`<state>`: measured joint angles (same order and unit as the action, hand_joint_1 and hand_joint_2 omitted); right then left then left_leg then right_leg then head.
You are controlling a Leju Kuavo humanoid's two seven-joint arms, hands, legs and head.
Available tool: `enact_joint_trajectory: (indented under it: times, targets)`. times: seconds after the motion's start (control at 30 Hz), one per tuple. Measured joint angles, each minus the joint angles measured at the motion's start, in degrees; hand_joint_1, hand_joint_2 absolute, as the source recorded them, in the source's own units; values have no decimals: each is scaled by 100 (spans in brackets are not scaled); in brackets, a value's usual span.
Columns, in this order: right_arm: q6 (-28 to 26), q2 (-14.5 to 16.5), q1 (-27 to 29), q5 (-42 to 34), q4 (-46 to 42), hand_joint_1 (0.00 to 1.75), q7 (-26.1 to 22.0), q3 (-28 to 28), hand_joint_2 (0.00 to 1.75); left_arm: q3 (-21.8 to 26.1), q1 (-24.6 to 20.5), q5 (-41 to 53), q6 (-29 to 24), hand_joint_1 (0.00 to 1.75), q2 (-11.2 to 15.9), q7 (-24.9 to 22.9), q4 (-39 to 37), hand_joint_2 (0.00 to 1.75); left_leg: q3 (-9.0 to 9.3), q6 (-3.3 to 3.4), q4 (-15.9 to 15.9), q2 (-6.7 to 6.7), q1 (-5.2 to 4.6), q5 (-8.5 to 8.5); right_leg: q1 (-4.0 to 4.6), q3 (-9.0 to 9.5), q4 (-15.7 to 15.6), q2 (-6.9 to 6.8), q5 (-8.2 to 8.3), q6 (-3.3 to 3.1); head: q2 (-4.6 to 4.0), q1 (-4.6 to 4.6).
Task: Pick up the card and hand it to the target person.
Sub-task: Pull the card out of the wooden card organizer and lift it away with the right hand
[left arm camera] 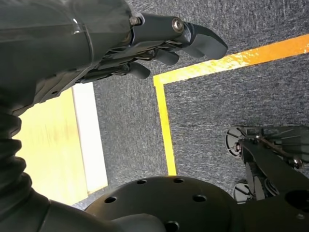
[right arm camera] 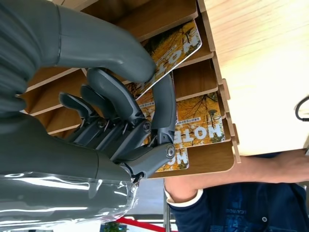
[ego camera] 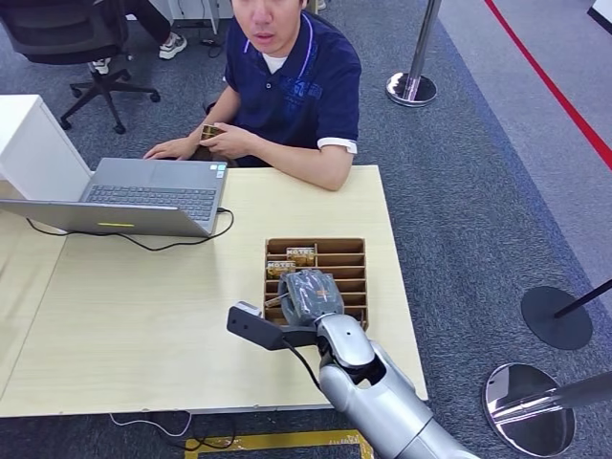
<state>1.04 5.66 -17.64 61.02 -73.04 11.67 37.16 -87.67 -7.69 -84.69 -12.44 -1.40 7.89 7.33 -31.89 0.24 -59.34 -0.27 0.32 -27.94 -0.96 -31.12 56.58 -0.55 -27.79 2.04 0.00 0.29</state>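
I note an open grey laptop (ego camera: 148, 196) on the far left part of the pale wooden bench (ego camera: 144, 316), with a black cable (ego camera: 173, 241) trailing from it across the surface. A white box (ego camera: 32, 143) stands just behind the laptop. On the grey carpet I see a black office chair (ego camera: 86, 48), chrome stanchion bases (ego camera: 411, 88) and yellow floor tape (left arm camera: 165, 125).

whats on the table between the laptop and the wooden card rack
Only a black cable on bare table; the head view shows nothing else between the laptop and the card rack.
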Motion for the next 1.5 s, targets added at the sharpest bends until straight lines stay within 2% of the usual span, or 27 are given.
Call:
enact_joint_trajectory:
  times: [0.93,1.5]
  targets:
    - [-55,-8,-17,8,-55,168,40,-39,175,0,1,-25,-2,0,0,-4,-1,175,0,0,0,0,0,0,0,0,0,0,0,0,0,-1]
    - [-427,-345,158,-13,-1841,168,-54,-921,175,8,31,-244,-56,0,-7,0,-1,175,0,0,-2,1,-1,-1,0,-3,-1,1,0,0,0,-1]
